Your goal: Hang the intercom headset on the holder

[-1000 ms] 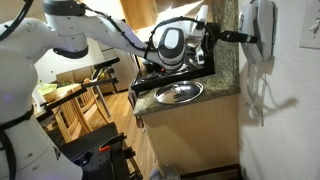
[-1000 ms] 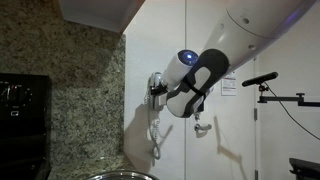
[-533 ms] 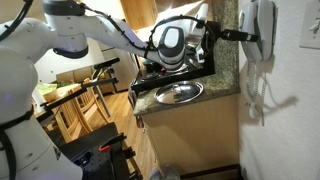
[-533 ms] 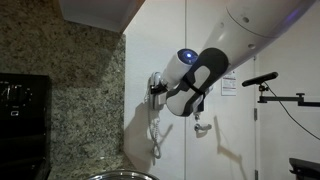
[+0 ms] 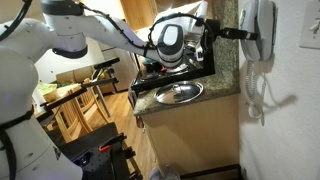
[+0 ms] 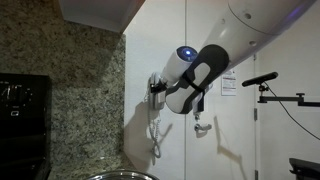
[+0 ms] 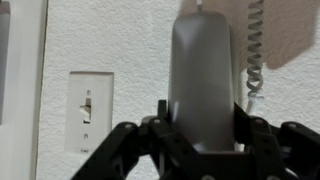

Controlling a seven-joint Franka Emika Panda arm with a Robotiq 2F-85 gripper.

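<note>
Intercom headset point(image 7: 205, 70), smooth rounded light-grey plastic with a white coiled cord point(image 7: 253, 50), sits before the textured wall point(image 7: 120, 40); we see our tool point(image 7: 203, 128) clamped on it.

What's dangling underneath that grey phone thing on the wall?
A white coiled cord hangs down the wall below the intercom headset, which the gripper clamps. Where it plugs in is too small to tell.

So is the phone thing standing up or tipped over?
Upright: the headset runs straight up the wall, coiled cord beside it.
</note>
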